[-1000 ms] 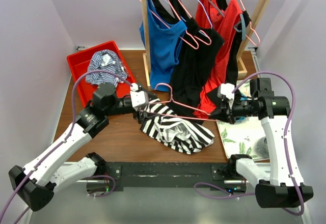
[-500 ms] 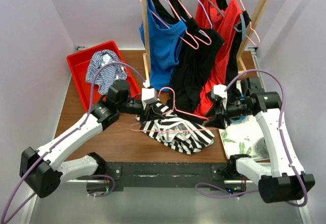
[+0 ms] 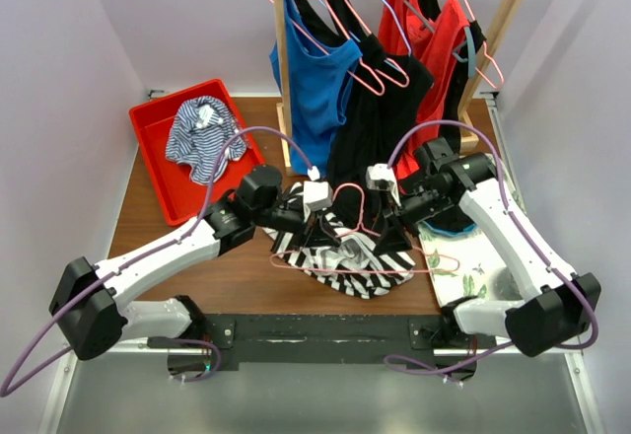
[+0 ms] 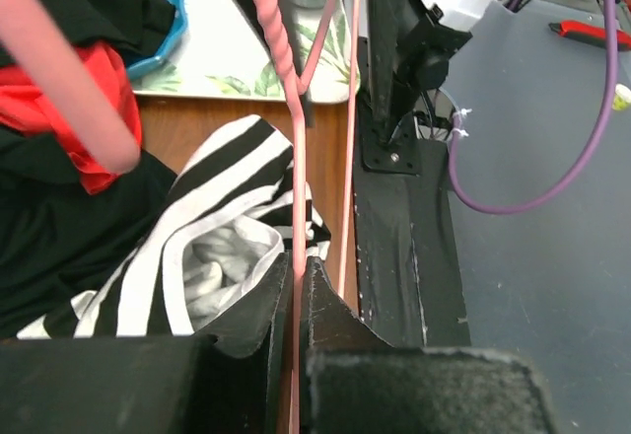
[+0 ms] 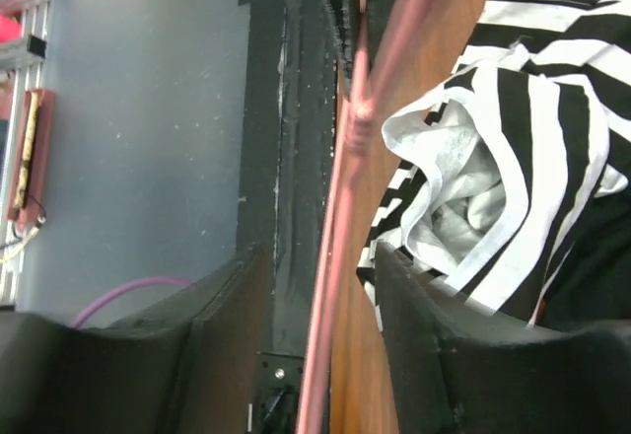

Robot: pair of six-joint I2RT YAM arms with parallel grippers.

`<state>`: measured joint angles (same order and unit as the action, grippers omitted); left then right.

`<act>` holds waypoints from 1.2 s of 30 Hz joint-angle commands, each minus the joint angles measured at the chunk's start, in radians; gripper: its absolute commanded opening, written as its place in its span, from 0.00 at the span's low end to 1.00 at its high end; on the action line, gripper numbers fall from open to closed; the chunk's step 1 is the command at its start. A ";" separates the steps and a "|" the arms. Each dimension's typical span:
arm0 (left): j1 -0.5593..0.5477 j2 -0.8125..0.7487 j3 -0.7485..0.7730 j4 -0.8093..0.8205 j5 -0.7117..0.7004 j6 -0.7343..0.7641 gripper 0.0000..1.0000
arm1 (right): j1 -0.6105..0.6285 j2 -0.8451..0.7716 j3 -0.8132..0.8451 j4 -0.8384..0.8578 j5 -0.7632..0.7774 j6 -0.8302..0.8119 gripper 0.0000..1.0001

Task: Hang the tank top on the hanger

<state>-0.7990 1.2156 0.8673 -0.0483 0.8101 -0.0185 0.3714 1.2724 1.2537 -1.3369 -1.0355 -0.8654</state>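
Left wrist view: left gripper (image 4: 296, 274) clamped on pink hanger (image 4: 299, 173) wire, above striped tank top (image 4: 187, 227) heaped on table (image 3: 246, 278). The right gripper (image 5: 317, 276) straddles the wire, jaws apart, gripping nothing. Step: bringing hanger to garment. Next, likely: right gripper takes the hanger, left lifts a strap, hanger arm threads through.

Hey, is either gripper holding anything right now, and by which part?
The left gripper is shut on the hanger, pinching a straight wire arm below its twisted neck. The right gripper holds nothing: its open jaws straddle the wire.
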 commanded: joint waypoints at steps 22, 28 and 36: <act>0.018 -0.246 -0.165 -0.120 -0.753 -0.355 0.81 | -0.193 -0.346 0.142 -0.149 0.497 0.108 0.00; -0.070 -0.118 -0.140 -0.228 -0.752 -0.511 0.63 | -0.220 -0.384 0.110 -0.179 0.488 0.085 0.00; -0.226 0.036 -0.008 -0.369 -1.011 -0.581 0.54 | -0.218 -0.383 0.085 -0.205 0.399 0.060 0.00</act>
<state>-0.9726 1.2221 0.7647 -0.3714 -0.0612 -0.5335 0.1558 0.8959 1.3575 -1.3502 -0.5789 -0.7872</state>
